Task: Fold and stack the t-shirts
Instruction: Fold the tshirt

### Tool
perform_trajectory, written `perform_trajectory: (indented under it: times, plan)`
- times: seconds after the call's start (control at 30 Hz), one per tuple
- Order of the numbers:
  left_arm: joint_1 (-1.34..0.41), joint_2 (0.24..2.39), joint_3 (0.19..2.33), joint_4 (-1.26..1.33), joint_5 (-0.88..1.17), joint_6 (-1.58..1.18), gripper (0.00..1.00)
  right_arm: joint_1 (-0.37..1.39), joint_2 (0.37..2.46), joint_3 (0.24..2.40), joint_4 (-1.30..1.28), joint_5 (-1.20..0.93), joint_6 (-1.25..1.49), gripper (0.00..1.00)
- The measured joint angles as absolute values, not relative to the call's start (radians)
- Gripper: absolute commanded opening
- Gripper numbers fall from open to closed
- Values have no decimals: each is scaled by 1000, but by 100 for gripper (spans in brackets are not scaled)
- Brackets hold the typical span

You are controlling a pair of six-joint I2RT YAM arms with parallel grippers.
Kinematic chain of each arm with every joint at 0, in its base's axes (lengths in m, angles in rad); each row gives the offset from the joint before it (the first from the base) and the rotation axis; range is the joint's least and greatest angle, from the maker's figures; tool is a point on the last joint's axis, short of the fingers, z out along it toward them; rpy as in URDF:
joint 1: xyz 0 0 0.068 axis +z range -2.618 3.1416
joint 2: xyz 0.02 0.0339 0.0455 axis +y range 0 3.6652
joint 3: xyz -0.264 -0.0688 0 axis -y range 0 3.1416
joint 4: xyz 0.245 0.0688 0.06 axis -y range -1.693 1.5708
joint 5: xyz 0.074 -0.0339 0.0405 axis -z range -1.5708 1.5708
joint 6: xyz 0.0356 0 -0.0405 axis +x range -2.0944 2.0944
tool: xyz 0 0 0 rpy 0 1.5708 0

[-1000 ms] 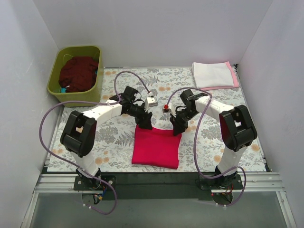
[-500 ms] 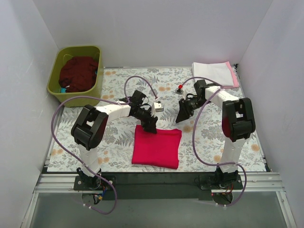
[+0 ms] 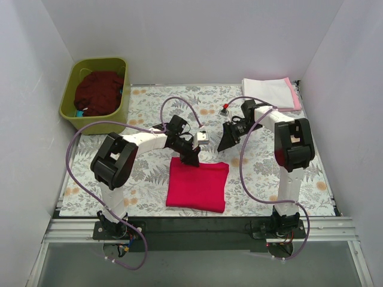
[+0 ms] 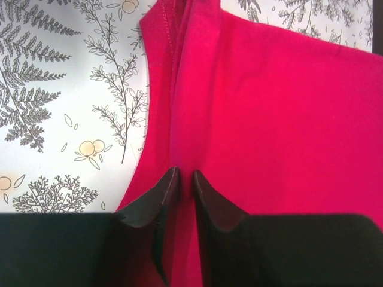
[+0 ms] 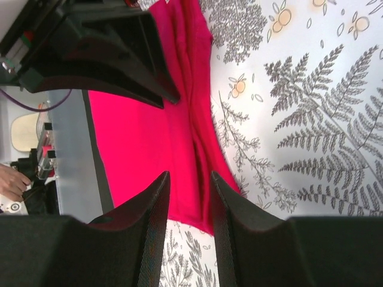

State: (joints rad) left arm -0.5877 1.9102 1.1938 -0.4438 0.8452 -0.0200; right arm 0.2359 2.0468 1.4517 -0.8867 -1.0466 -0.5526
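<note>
Left wrist view showed the left gripper (image 4: 179,179) newly pinched on the middle of the far edge of the crimson t-shirt (image 4: 269,119), its jaws wider a moment before. The right gripper (image 5: 189,174) had drawn off, parted and empty. The shirt lay folded near centre. Probably the right gripper's return to the shirt's far edge was next.

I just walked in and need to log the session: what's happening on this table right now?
Two robot arms are folding t-shirts. The red t-shirt lies folded near the arms. The left pincer pinches the middle of its far edge; the right pincer hangs open beyond its far-right corner, holding nothing. A folded white t-shirt lies on a pink t-shirt at the far right; a maroon t-shirt is in the green tub.
</note>
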Motion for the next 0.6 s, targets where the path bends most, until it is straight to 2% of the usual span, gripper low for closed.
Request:
perform_trajectory:
  times: [0.03,0.1,0.33,0.5,0.6]
  plan:
    - [-588,1910,1193,-444,845,-12,6,236,2057,1462,-886,-1054,-550,39]
    - [-592,1909,1192,-447,843,2,0,236,2082,1483,-885,-1065,-541,39]
    - [-627,1862,1155,-453,805,65,0,258,2148,1519,-828,-1082,-453,31]
    - [-658,1758,1098,-439,760,89,0,332,2153,1518,-758,-1102,-374,24]
    - [-679,1694,1063,-427,730,101,0,385,2154,1505,-727,-1124,-347,23]
